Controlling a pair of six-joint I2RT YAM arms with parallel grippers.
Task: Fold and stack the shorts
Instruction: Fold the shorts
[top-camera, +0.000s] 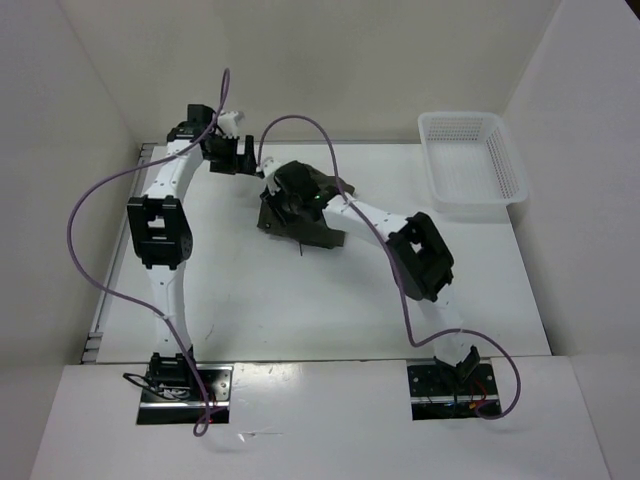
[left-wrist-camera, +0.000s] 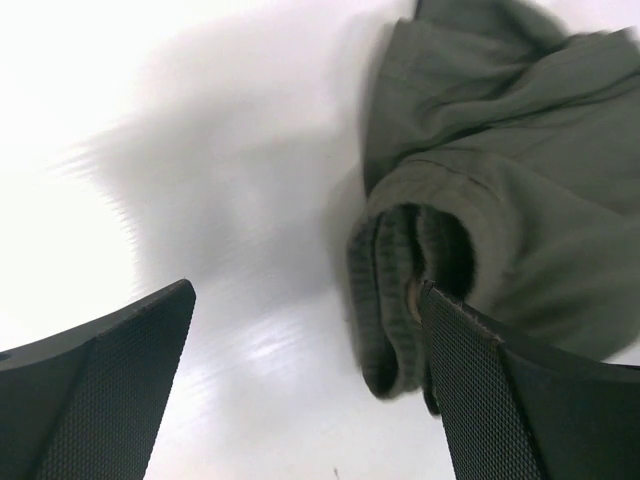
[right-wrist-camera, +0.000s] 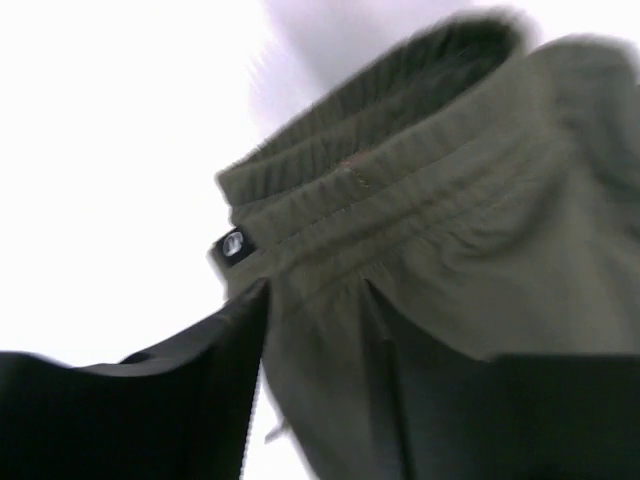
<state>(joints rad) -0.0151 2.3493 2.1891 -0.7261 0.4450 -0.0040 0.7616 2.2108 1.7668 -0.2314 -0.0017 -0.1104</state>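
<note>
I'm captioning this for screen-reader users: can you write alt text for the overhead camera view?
From above: a robot's right gripper is above a crumpled pair of dark olive shorts in the middle of a white table, while its left gripper hangs just left of them. An empty white mesh basket sits at the far right corner.
</note>
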